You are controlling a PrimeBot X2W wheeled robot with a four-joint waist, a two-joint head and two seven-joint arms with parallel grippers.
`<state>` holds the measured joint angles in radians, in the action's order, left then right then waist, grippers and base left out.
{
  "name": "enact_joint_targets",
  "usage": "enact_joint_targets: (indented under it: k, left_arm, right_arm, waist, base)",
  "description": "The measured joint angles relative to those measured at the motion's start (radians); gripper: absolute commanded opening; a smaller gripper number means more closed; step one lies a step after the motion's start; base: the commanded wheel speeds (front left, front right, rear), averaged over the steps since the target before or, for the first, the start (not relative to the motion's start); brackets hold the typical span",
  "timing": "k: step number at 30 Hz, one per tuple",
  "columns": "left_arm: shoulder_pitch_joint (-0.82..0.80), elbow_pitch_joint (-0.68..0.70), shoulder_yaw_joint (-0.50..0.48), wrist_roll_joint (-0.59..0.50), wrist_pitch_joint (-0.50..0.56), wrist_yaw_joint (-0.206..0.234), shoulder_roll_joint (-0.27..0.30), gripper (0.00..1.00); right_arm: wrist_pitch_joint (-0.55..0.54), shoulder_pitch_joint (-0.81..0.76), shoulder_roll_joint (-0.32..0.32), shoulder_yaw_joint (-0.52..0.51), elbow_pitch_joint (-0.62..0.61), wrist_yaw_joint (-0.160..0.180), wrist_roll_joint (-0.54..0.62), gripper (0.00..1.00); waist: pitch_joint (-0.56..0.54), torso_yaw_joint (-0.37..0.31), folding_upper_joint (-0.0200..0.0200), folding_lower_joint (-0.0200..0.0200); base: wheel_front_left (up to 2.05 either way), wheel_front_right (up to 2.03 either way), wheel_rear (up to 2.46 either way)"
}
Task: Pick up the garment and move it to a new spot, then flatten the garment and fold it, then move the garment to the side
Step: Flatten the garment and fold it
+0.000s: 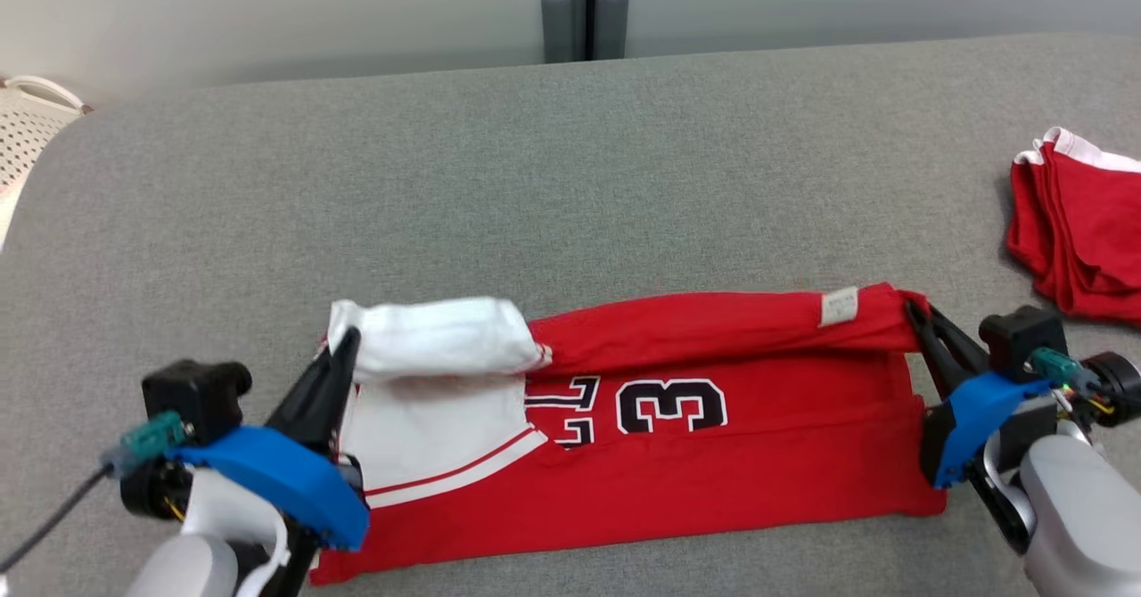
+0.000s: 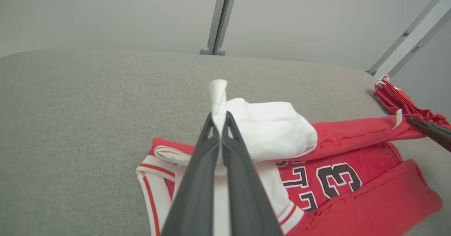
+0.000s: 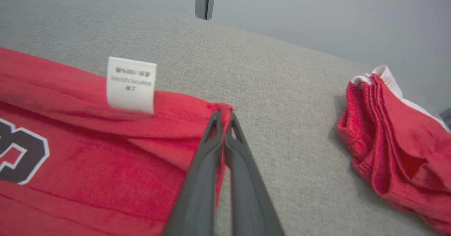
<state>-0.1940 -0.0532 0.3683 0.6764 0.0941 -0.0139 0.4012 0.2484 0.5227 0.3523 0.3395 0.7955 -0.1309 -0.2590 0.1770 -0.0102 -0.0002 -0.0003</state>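
1. The garment (image 1: 713, 454), a red jersey, lay spread across the near part of the grey table (image 1: 570, 178), its far edge raised in a long roll.
2. The left end effector (image 1: 348, 340) was clenched on the white sleeve (image 1: 437, 334). The right end effector (image 1: 914, 307) was clenched on the red far corner.
3. We judged this a fold in hand. To do it well, both arms should travel together towards the near edge, holding the raised edge taut and level, and release only once the edges meet.
4. A black, white-edged numeral (image 1: 669, 405) read "3"; the letters beside it were partly hidden.
5. On the care label (image 3: 131, 84) we made out "100%"; the rest was too fine.
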Motion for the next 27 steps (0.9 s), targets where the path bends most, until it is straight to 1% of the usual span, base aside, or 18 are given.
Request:
enact_joint_targets:
  k: [3, 7, 15, 16, 17, 18, 19, 22, 27]
  left_arm:
    - [0.077, 0.02, -0.002, 0.016, -0.023, 0.026, -0.02, 0.0]
    - [0.142, 0.015, -0.002, 0.029, -0.045, 0.044, -0.035, 0.0]
    - [0.179, -0.058, 0.005, 0.053, -0.072, 0.043, -0.063, 0.0]
    - [0.18, -0.072, 0.003, 0.053, -0.081, 0.043, -0.066, 0.18]
    - [0.183, -0.082, 0.002, 0.053, -0.093, 0.043, -0.068, 0.54]
    - [0.187, -0.091, 0.002, 0.053, -0.102, 0.045, -0.07, 0.98]
    - [0.19, -0.099, -0.001, 0.053, -0.111, 0.046, -0.073, 1.0]
    - [0.198, -0.102, -0.012, 0.056, -0.146, 0.049, -0.088, 1.0]
    - [0.212, -0.093, -0.042, 0.045, -0.21, 0.084, -0.091, 1.0]
  right_arm:
    - [-0.002, -0.073, 0.003, -0.05, -0.049, 0.0, 0.004, 0.0]
    - [-0.02, -0.151, -0.005, -0.107, -0.117, 0.0, 0.033, 0.0]
    - [-0.09, -0.278, -0.049, -0.189, -0.237, 0.0, 0.084, 0.0]
    - [-0.092, -0.289, -0.057, -0.196, -0.249, 0.0, 0.091, 0.21]
    - [-0.094, -0.301, -0.065, -0.208, -0.262, 0.0, 0.096, 0.46]
    - [-0.096, -0.313, -0.075, -0.221, -0.271, 0.0, 0.099, 0.91]
    - [-0.097, -0.328, -0.081, -0.234, -0.281, 0.0, 0.102, 1.0]
    - [-0.097, -0.375, -0.102, -0.276, -0.305, 0.0, 0.112, 1.0]
    - [-0.095, -0.446, -0.142, -0.35, -0.351, 0.0, 0.124, 1.0]
  waist:
    - [-0.015, 0.011, 0.0, 0.0]
    - [-0.028, 0.019, 0.0, 0.0001]
    - [-0.053, 0.024, 0.0, 0.0002]
    - [-0.056, 0.024, 0.0, 0.0002]
    - [-0.06, 0.023, 0.0, 0.0003]
    - [-0.064, 0.023, 0.0, 0.0003]
    - [-0.068, 0.023, -0.0001, 0.0002]
    - [-0.084, 0.026, 0.0, 0.0003]
    - [-0.113, 0.037, 0.0001, 0.0002]
  base:
    - [0.0, 0.0, 0.0]
    - [0.0, 0.0, 0.0]
    - [0.0, 0.0, 0.0]
    - [0.0, 0.0, 0.0]
    - [0.0, 0.0, 0.0]
    - [0.0, 0.0, 0.0]
    - [0.0, 0.0, 0.0]
    - [0.0, 0.0, 0.0]
    - [0.0, 0.0, 0.0]
